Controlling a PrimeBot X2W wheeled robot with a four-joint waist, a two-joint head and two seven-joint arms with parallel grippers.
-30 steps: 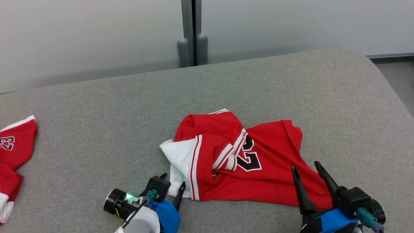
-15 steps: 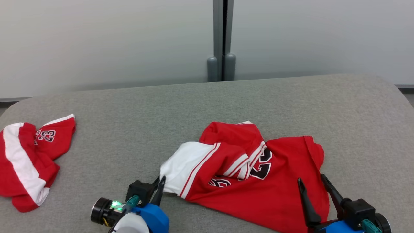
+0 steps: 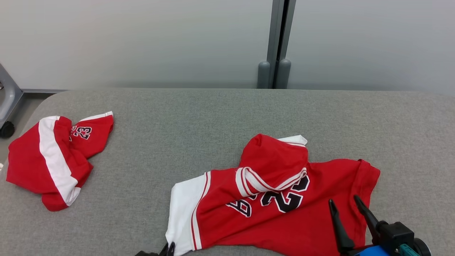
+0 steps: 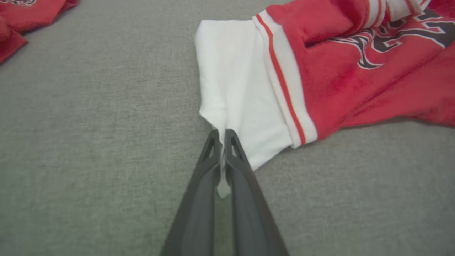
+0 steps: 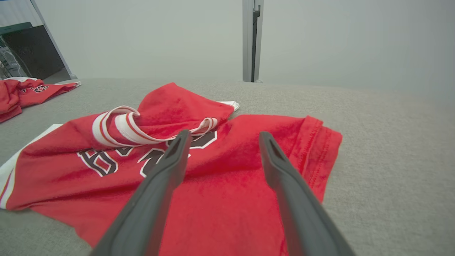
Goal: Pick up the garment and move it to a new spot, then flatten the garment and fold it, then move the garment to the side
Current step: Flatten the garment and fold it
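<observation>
On a grey bench (image 3: 199, 117), the left claw (image 4: 222, 134) is pinched tight on the white corner of the red jersey (image 3: 295, 227); the right claw (image 3: 343, 200) gapes wide above it.

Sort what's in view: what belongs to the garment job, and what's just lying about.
In the job:
- red jersey, crumpled on the grey table
- left tool, shut on the corner of its white sleeve
- right tool, open, at the jersey's right end

Lying about:
- second red jersey, bunched at the table's left end
- grey post behind the table
</observation>
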